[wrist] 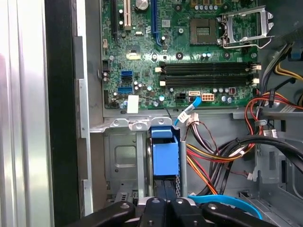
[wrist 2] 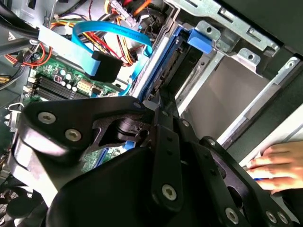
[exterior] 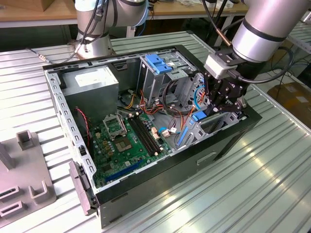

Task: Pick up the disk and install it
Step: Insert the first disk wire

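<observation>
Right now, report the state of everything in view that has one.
computer case, lying on its side, side panel off
disk, standing on edge in the drive bay
end effector, shut, next to the disk
memory slots, empty

At the case's 3 o'clock, exterior view, the gripper hides most of the disk. The second wrist view crops a hand.

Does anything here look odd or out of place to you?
Yes: a person's hand sits just outside the computer case, close to the end effector reaching inside. The processor socket is also open and empty.
</observation>
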Available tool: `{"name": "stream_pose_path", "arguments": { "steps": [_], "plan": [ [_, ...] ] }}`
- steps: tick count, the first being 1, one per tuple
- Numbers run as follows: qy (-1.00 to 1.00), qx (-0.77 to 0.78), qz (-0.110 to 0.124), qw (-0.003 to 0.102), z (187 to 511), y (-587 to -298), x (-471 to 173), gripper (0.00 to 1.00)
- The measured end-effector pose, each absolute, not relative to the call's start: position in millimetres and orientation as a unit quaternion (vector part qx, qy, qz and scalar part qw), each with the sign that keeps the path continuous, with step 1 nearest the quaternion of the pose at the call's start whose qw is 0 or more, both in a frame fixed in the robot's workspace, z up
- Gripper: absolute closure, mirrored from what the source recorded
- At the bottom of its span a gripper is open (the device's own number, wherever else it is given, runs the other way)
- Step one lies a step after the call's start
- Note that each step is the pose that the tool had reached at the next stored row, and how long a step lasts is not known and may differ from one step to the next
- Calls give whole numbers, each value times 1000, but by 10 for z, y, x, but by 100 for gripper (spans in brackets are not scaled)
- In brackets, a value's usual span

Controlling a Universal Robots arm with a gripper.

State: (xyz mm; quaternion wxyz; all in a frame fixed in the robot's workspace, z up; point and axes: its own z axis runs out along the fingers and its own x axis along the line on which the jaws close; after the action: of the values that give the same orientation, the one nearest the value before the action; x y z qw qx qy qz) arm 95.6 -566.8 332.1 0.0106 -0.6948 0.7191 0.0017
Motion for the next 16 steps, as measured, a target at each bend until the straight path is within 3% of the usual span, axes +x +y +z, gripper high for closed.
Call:
{"name": "stream_pose_path", "arguments": {
  "steps": [5,16],
  "plan": [
    [719,-695,2,11,3477,-5668,956,90],
    [719,-695,2,11,3482,-5668,956,90]
  ]
}}
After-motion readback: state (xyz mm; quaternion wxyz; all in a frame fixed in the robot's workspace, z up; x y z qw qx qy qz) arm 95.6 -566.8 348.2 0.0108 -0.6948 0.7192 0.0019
